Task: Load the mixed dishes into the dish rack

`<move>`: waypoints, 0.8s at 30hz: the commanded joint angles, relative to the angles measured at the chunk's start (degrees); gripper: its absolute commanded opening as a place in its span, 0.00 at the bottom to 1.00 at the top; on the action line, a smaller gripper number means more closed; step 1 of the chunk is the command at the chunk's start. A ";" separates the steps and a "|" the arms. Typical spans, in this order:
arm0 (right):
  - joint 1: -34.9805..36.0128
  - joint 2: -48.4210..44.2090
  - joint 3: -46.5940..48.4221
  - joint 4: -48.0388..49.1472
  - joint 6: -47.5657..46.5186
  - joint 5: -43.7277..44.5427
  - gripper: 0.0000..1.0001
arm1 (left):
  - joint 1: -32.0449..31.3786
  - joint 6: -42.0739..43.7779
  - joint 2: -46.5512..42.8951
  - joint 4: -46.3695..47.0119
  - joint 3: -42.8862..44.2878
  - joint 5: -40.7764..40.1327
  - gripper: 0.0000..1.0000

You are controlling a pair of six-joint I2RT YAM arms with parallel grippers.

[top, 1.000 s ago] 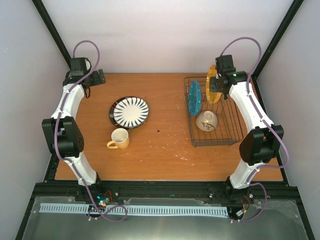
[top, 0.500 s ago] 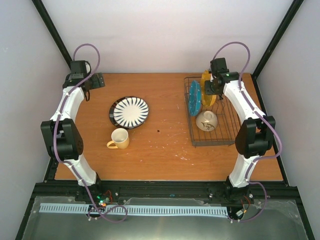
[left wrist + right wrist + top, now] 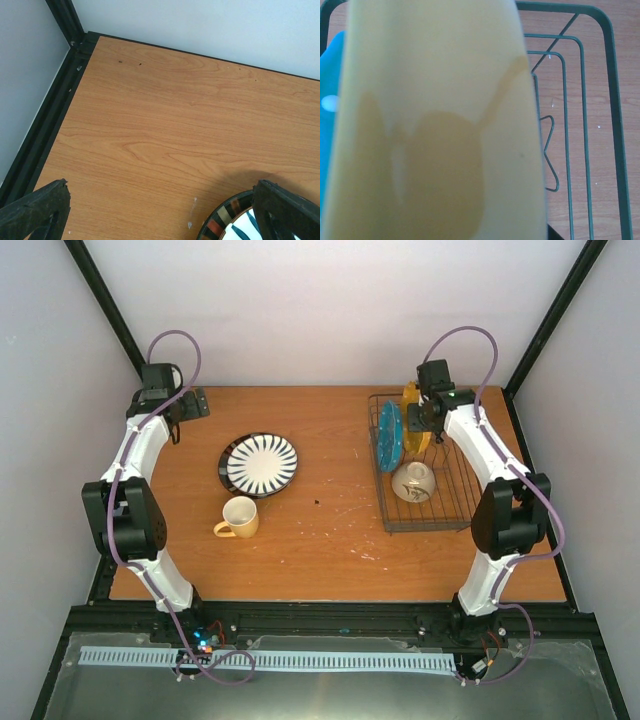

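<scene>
The left arm (image 3: 140, 445) and right arm (image 3: 492, 455) share one build: smooth white links between chunky black joints (image 3: 125, 518), with black housings at the wrists. A purple cable (image 3: 172, 333) arcs in a loop above each wrist, then runs down along the white links to the base. Thin wires (image 3: 205, 645) gather in a tangle at the foot of each arm. The left fingers (image 3: 35, 212) are matte black, blocky, with rough, uneven edges.
</scene>
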 commanded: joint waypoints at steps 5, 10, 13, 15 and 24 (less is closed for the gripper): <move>1.33 2.82 0.59 -4.28 4.91 7.09 0.03 | 0.02 1.68 -1.19 0.53 1.05 -0.37 1.00; 4.77 6.11 2.23 -7.28 6.49 9.67 0.03 | -0.02 2.68 -0.89 0.03 1.91 -0.90 1.00; 6.54 6.73 1.73 -7.51 6.44 12.96 0.03 | 0.02 3.03 -1.17 -0.01 1.79 -0.91 1.00; 7.27 6.13 0.28 -5.91 4.94 14.98 0.03 | 0.02 3.32 -1.26 0.02 1.79 -1.07 1.00; 6.83 3.33 -6.98 -1.25 1.19 15.54 0.03 | -0.03 3.62 -1.92 -0.42 1.84 -1.53 1.00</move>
